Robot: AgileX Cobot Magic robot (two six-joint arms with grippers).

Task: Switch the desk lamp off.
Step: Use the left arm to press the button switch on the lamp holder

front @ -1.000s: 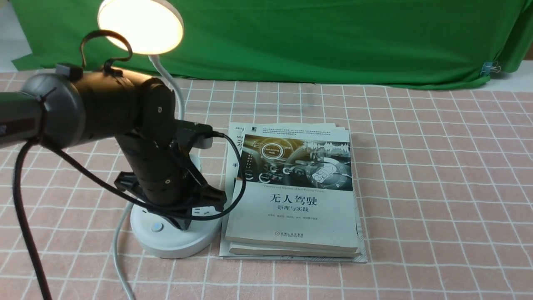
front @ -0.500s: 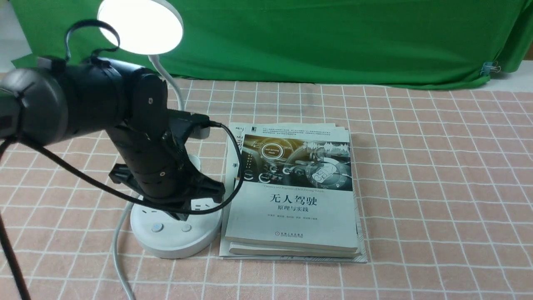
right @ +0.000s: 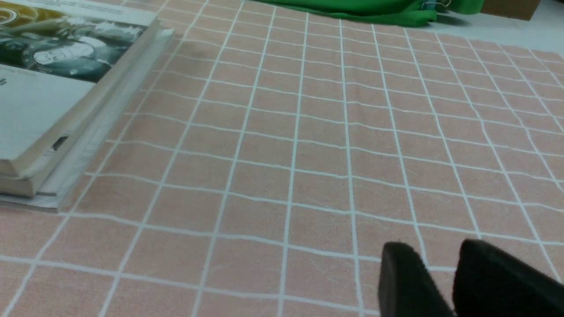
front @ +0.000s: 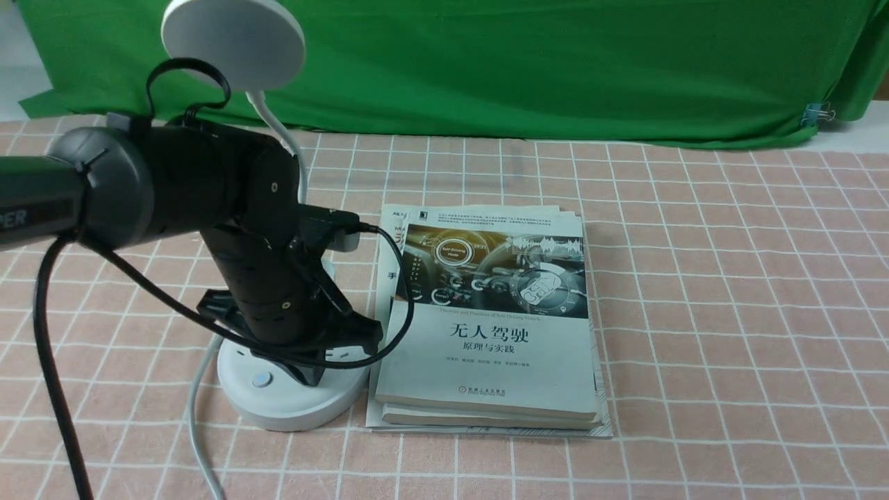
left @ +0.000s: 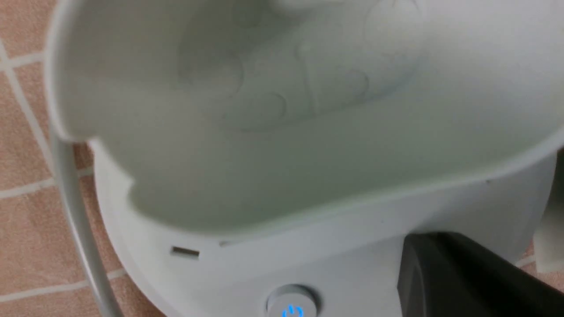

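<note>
Second button [front: 310,376] hidden

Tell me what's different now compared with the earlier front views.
The lamp head, lit in both earlier pictures, is now dark. Since the last one, the left gripper has moved down and to the right onto the lamp base, again covering the button it had uncovered. I see nothing taken hold of or let go. The lamp base, the books and the green cloth stayed put.

"无人驾驶" and "原理与实践" on the white lower half of the book cover [front: 486,375], "Self-Driving Mode" in its picture, "机械工业出版社" near its bottom edge, "PER" on the left arm [front: 42,201]
</note>
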